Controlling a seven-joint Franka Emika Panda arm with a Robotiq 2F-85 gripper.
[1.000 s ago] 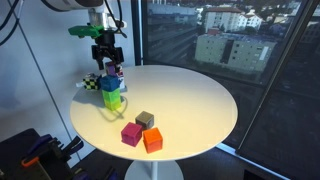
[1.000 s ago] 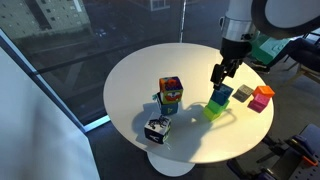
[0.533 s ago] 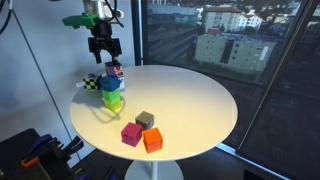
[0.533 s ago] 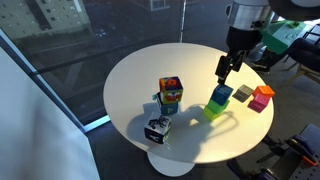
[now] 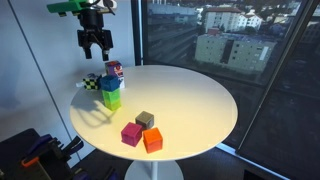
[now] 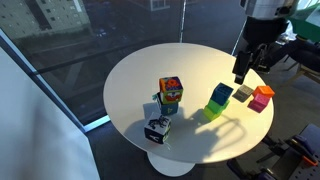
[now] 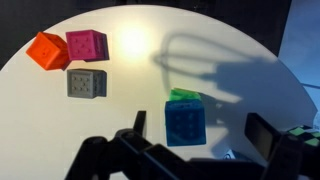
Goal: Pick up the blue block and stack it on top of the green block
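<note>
The blue block [image 5: 111, 85] sits on top of the green block [image 5: 112, 101] near the edge of the round white table [image 5: 190, 100]. The stack also shows in an exterior view, blue block [image 6: 221, 94] on green block [image 6: 213, 110]. In the wrist view the blue block [image 7: 184, 122] covers the green block [image 7: 183, 96], of which only a sliver shows. My gripper [image 5: 95, 48] [image 6: 241, 77] [image 7: 199, 124] is open and empty, well above the stack.
Two stacked multicoloured cubes [image 5: 114, 70] [image 6: 171, 95] and a checkered cube [image 5: 92, 84] [image 6: 156, 129] stand close to the stack. Olive-tan [image 5: 146, 119] [image 7: 87, 82], magenta [image 5: 131, 134] [image 7: 86, 44] and orange [image 5: 152, 140] [image 7: 47, 50] cubes cluster together near the table edge.
My gripper has risen up and away from the stack, open. The blue block stays on the green block.
</note>
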